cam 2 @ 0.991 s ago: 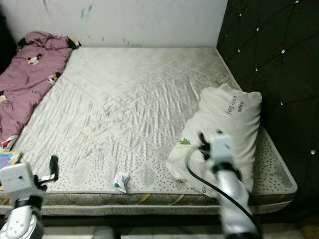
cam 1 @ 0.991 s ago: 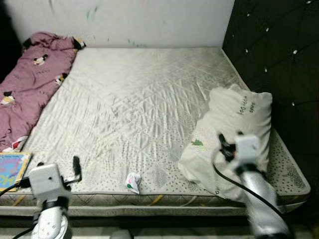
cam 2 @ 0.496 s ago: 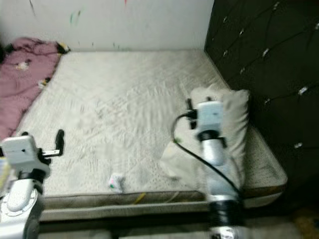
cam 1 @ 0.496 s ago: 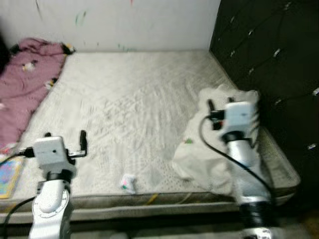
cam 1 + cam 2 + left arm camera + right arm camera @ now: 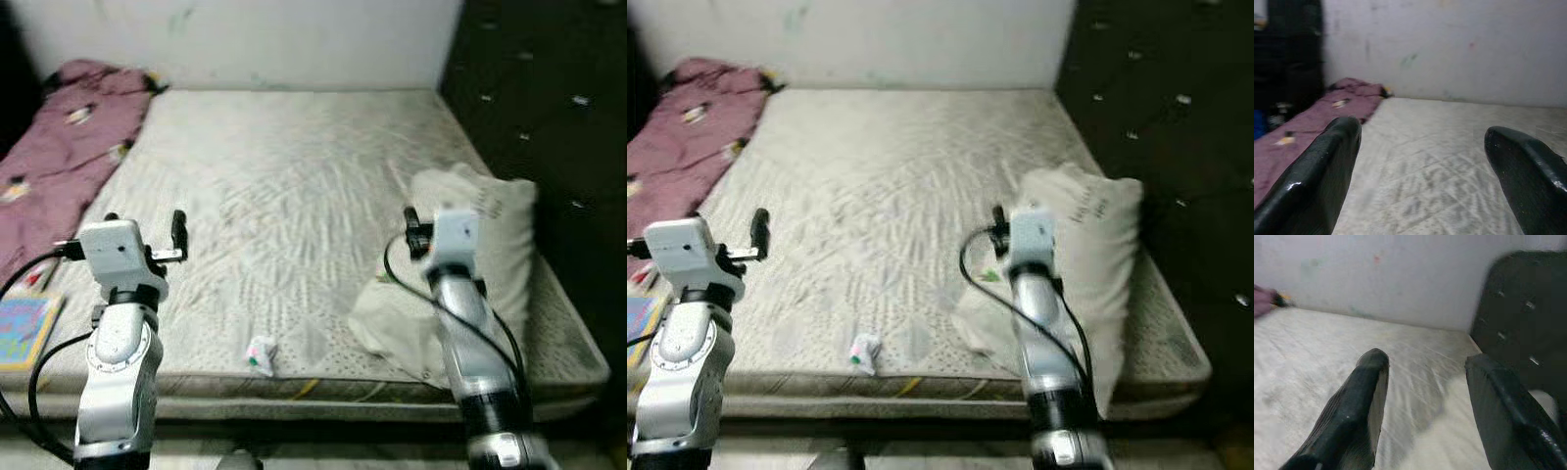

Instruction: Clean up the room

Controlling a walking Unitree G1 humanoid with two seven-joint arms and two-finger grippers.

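Observation:
A white pillow (image 5: 495,250) lies slumped on the right side of a bare quilted mattress (image 5: 294,157). A small crumpled wrapper (image 5: 261,354) sits near the mattress's front edge. Along the left side sprawls a pink cartoon-print blanket (image 5: 59,157). My left gripper (image 5: 145,223) is raised above the front left of the mattress, open and holding nothing; the left wrist view looks between its fingers (image 5: 1317,181) toward the bare mattress and the far wall. My right gripper (image 5: 446,220) hovers over the pillow's left edge, open and holding nothing, its fingers (image 5: 1359,406) pointing toward the far wall.
A black tufted headboard (image 5: 549,108) runs along the right side of the bed. A colourful book (image 5: 24,328) lies at the front left corner. A white wall (image 5: 245,39) backs the bed. Cables trail from both wrists.
Both arms have risen: the left gripper now stands higher over the mattress's front left, and the right gripper has lifted from the pillow's front to its left edge. The camera also shifted.

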